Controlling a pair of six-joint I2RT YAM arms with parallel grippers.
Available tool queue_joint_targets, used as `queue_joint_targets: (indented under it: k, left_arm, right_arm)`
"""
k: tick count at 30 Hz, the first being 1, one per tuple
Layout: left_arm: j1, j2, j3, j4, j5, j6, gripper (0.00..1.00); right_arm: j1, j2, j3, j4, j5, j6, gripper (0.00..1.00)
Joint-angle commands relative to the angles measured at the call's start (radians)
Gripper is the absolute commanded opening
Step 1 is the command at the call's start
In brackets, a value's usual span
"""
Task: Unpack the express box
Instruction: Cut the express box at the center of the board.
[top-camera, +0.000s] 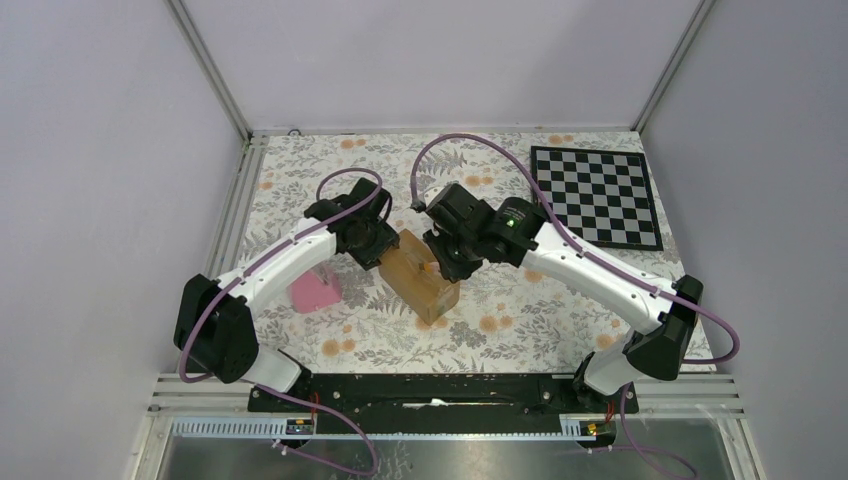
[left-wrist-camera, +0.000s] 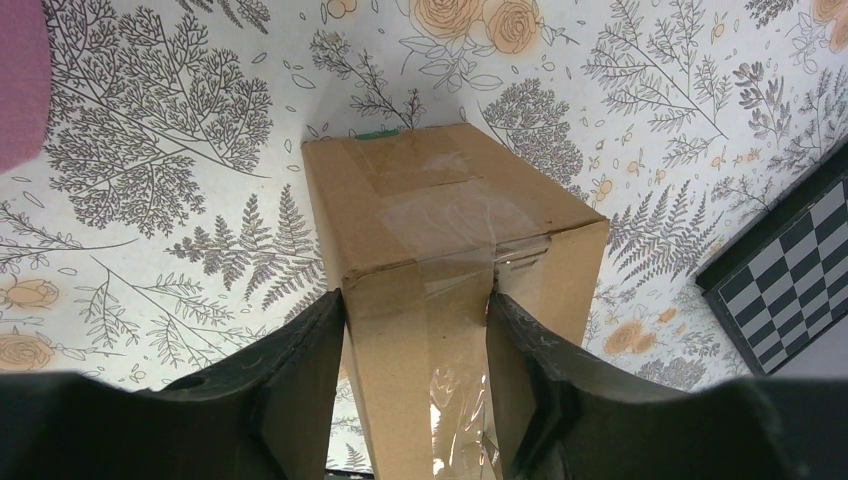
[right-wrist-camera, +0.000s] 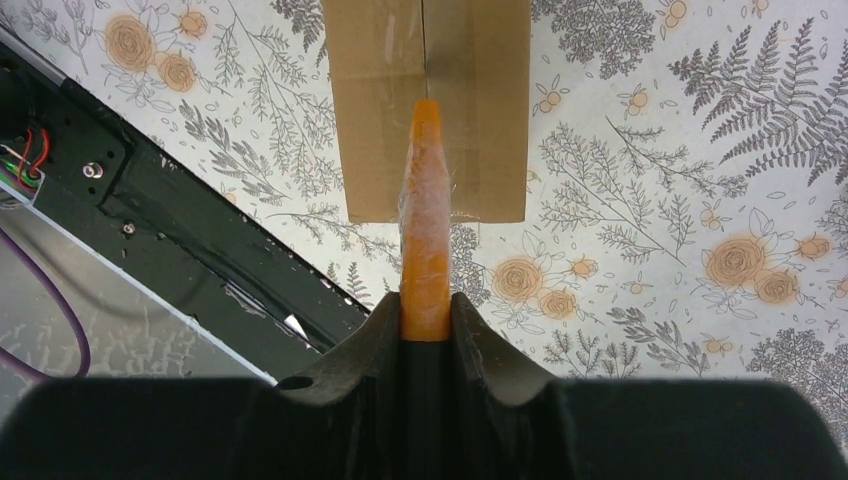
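Cardboard express box (left-wrist-camera: 440, 200) sits clamped in the left gripper (left-wrist-camera: 415, 300); right gripper (right-wrist-camera: 426, 300) pinches an orange cutter (right-wrist-camera: 425, 220), tip at its taped seam (right-wrist-camera: 424, 40).

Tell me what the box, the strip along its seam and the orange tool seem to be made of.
The express box looks like brown cardboard, matte, with folded edges. The tape on its seam seems to be clear plastic film: it shines and wrinkles. The cutter looks like orange plastic, slightly glossy, though I cannot be sure.

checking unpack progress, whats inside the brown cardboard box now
Its contents are hidden: the small brown cardboard box is closed, clear tape over its flaps. The right gripper holds a slim orange cutter at the seam.
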Motion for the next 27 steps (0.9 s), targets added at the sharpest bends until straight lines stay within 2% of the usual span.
queue_joint_targets:
  k: [1,27]
  left_arm:
    - [0.027,-0.022,0.014,-0.015,-0.063,0.009,0.45]
    - [0.083,-0.03,0.017,-0.015,-0.069,0.053,0.45]
  right_arm:
    - [0.015,-0.02,-0.015,-0.1,-0.027,-0.022,0.0]
    - [0.03,-0.043,-0.025,-0.183,-0.055,-0.033,0.0]
